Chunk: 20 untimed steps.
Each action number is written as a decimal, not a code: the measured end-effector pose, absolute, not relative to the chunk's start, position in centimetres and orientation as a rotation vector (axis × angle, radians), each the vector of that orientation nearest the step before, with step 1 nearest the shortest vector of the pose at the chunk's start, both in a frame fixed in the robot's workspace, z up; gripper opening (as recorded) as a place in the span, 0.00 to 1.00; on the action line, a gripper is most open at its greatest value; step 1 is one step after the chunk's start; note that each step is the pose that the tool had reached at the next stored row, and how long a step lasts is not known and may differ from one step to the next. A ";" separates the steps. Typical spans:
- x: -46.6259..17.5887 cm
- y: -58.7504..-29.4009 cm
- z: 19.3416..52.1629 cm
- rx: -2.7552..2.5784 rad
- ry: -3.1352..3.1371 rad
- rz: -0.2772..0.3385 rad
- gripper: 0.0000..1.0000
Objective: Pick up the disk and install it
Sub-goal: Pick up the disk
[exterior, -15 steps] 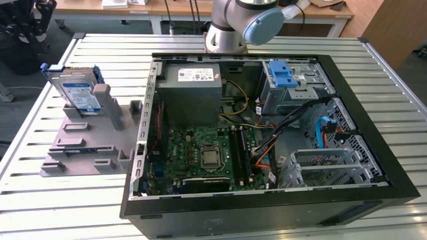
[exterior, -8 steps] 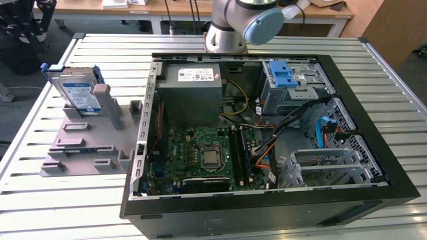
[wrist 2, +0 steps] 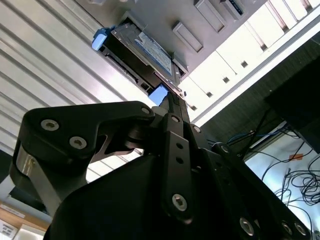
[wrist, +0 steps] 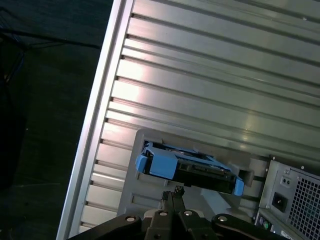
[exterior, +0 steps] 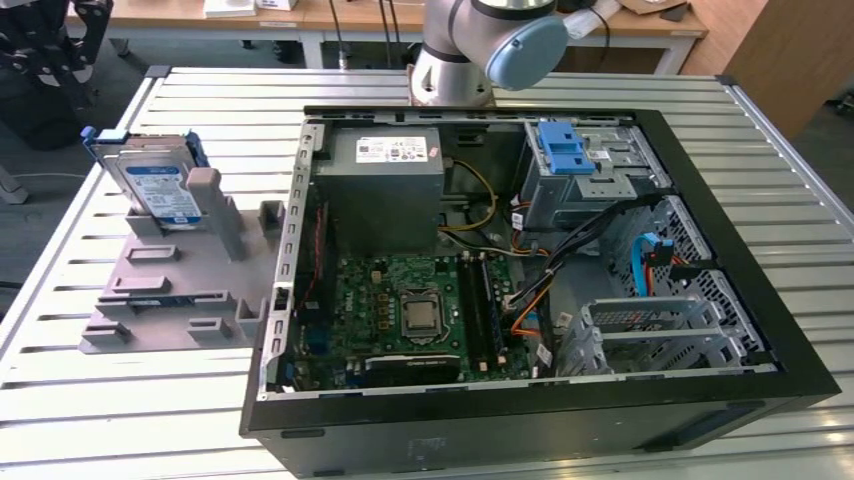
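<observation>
While the pincer (wrist: pixel 175 193) hangs just short of the disk (wrist: pixel 187 167), its fingertips appear pressed together with nothing between them in the first wrist view. The second wrist view gives the pincer (wrist 2: pixel 172 100) from the side, with the disk (wrist 2: pixel 145 52) beyond its tips and apart from them. In the exterior view the disk (exterior: pixel 158 185) stands on edge in a slot of the grey holder (exterior: pixel 174 290) on the tabletop (exterior: pixel 120 400), outside the computer case (exterior: pixel 534 425); it is not yet picked up.

Judged hazards:
(1) With the tips together, an advance would likely strike the disk's upper edge rather than straddle it, tilting it in the slot or shoving the holder.
(2) A grip taken on the blue carrier bracket (wrist: pixel 155 164) alone could flex the plastic and let the disk swing.
(3) A grasp off the disk's middle could cant it, so that it binds in the slot and drags the holder up with it; whether the holder is fastened cannot be told.
(4) Cables (exterior: pixel 594 232) lie close beside the drive cage (exterior: pixel 594 175), far from the pincer, and could snag a carried disk.
</observation>
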<state>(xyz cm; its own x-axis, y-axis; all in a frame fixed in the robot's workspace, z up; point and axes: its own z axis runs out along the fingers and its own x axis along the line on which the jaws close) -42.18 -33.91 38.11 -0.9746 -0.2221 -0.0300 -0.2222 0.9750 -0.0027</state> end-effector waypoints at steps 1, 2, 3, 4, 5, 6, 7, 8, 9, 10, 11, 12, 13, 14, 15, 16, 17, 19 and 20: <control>-42.2 -33.9 38.1 -0.353 3.091 0.001 0.11; -42.2 -33.9 38.1 -0.364 3.090 0.001 0.11; -42.2 -33.9 38.1 -0.379 3.088 0.002 0.11; -42.2 -33.9 38.1 -0.398 3.086 0.002 0.11; -42.2 -33.9 38.1 -0.419 3.083 0.002 0.11; -42.2 -33.9 38.1 -0.443 3.080 0.003 0.11; -42.2 -33.9 38.1 -0.470 3.076 0.003 0.11; -42.2 -33.9 38.1 -0.500 3.071 0.003 0.11; -42.2 -33.9 38.1 -0.527 3.067 0.004 0.11; -42.2 -33.9 38.1 -0.555 3.062 0.004 0.11; -42.2 -33.9 38.1 -0.580 3.057 0.003 0.11; -42.2 -33.9 38.1 -0.605 3.053 0.001 0.11; -42.2 -33.9 38.1 -0.628 3.048 -0.001 0.11; -42.2 -33.9 38.1 -0.652 3.043 -0.003 0.11; -42.2 -33.9 38.1 -0.676 3.038 -0.004 0.11; -42.2 -33.9 38.1 -0.701 3.033 -0.006 0.11; -42.2 -33.9 38.1 -0.723 3.028 -0.009 0.11; -42.2 -33.9 38.1 -0.763 3.020 -0.016 0.11; -42.2 -33.9 38.1 -0.777 3.018 -0.024 0.11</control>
